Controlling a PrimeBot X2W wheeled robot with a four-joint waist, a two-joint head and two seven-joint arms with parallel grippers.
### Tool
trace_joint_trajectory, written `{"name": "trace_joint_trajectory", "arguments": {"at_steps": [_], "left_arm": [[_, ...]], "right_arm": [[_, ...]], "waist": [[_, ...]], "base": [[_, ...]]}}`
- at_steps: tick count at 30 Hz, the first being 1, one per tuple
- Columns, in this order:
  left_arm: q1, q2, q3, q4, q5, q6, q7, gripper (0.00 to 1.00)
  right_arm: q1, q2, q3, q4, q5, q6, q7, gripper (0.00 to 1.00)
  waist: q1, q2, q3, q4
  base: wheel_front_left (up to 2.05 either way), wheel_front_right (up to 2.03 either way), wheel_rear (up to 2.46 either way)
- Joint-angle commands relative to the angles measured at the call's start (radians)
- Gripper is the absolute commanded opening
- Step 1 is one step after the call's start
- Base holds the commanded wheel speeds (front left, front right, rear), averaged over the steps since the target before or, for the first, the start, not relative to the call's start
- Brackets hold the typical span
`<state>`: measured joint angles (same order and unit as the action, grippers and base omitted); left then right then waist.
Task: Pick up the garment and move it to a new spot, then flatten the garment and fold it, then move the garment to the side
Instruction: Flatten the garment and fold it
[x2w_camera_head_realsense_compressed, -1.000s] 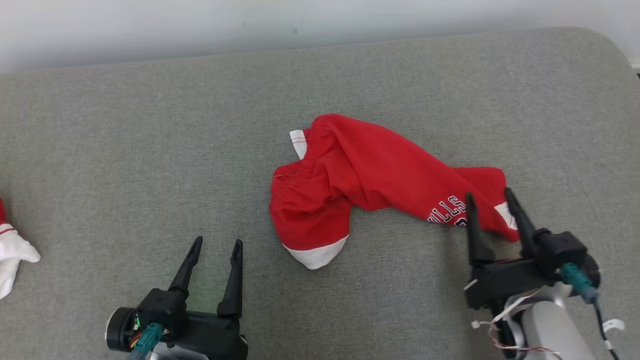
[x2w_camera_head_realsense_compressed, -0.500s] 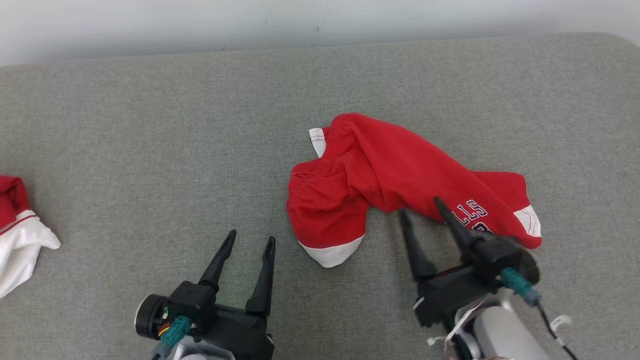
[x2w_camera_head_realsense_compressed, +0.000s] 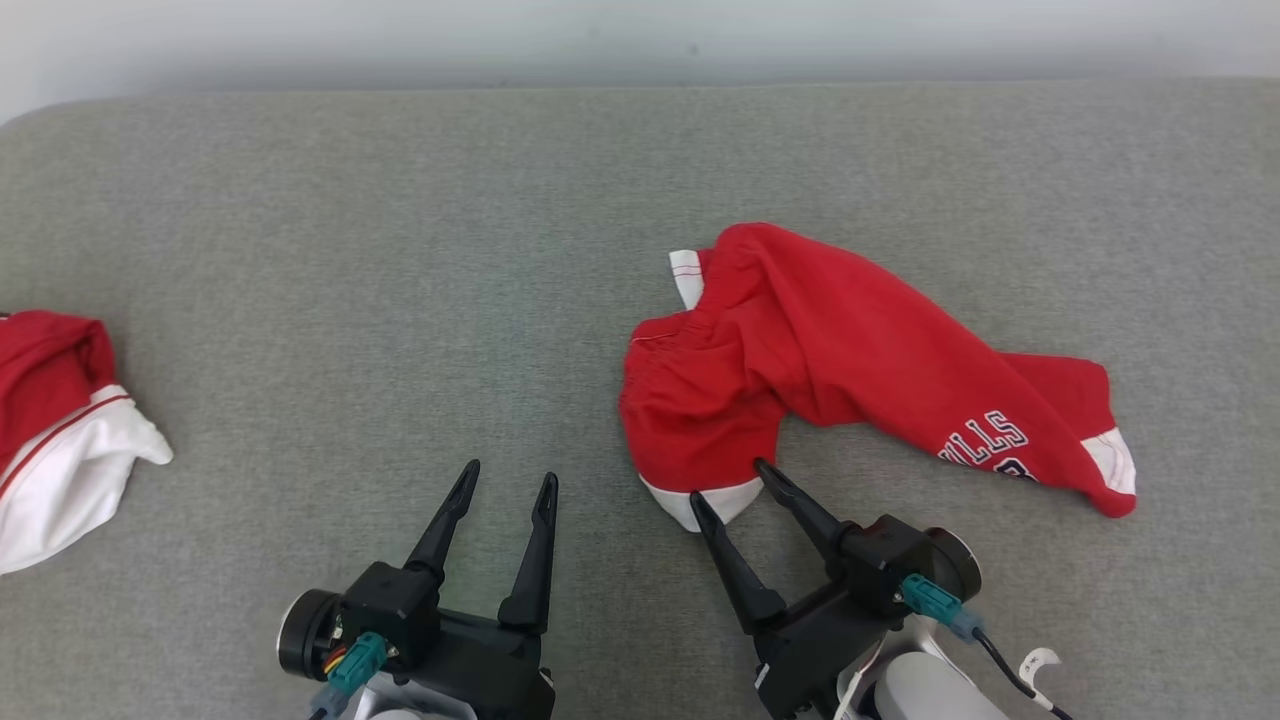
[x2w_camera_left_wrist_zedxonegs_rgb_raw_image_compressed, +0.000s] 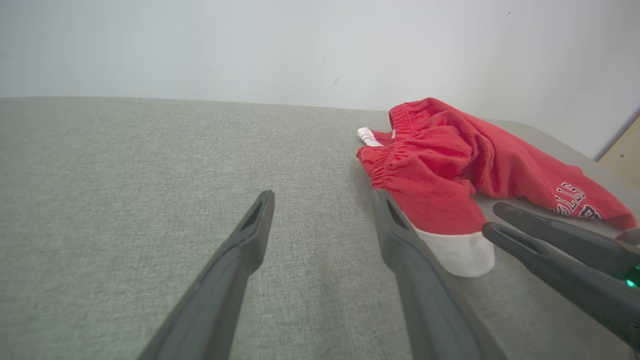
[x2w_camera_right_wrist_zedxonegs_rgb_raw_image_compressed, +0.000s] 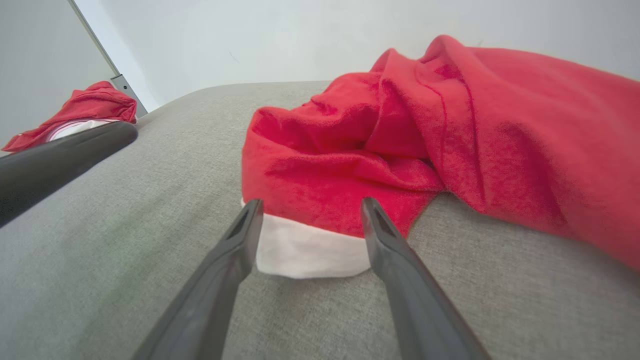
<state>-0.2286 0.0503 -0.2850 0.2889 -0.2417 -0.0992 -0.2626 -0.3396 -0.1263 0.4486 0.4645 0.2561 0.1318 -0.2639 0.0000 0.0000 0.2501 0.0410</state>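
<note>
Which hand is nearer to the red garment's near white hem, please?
Right. The right hand, open, flanks the white hem; the left hand, open, is apart to its left over the grey cushion.

Red garment with white hems, grey couch, black pincers

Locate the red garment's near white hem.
Head view, right of centre: the white hem lies on the grey surface, between the fingertips of the open right hand.
</note>
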Motion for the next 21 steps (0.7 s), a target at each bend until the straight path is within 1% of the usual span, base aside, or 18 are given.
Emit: {"name": "trace_joint_trajectory", "arguments": {"at_steps": [1, 6, 12, 16, 21], "left_arm": [[0.005, 0.001, 0.002, -0.001, -0.007, 0.002, -0.003, 1.00], [0.019, 0.001, 0.003, -0.008, -0.015, 0.005, -0.003, 1.00], [0.030, 0.000, 0.013, -0.009, -0.021, 0.010, -0.003, 1.00], [0.024, 0.000, 0.013, -0.009, -0.027, 0.012, -0.003, 1.00], [0.012, 0.000, 0.008, -0.011, -0.033, 0.016, -0.003, 1.00]], "right_arm": [[-0.008, -0.004, 0.011, 0.003, 0.008, -0.002, 0.000, 1.00], [-0.014, -0.014, 0.019, 0.026, -0.002, -0.002, 0.000, 1.00], [-0.018, -0.038, 0.088, 0.036, -0.032, -0.002, 0.000, 1.00], [-0.050, -0.039, 0.106, 0.092, -0.076, -0.002, 0.000, 1.00], [-0.097, -0.020, 0.102, 0.169, -0.133, -0.002, 0.000, 1.00]], "waist": [[0.0000, 0.0000, 0.000, 0.015], [0.0000, 0.0000, -0.001, 0.038], [0.0000, 0.0000, -0.003, 0.046], [0.0000, 0.0000, -0.002, 0.048], [0.0000, 0.0000, -0.002, 0.056]], "base": [[0.00, 0.00, 0.00], [0.00, 0.00, 0.00], [0.00, 0.00, 0.00], [0.00, 0.00, 0.00], [0.00, 0.00, 0.00]]}}
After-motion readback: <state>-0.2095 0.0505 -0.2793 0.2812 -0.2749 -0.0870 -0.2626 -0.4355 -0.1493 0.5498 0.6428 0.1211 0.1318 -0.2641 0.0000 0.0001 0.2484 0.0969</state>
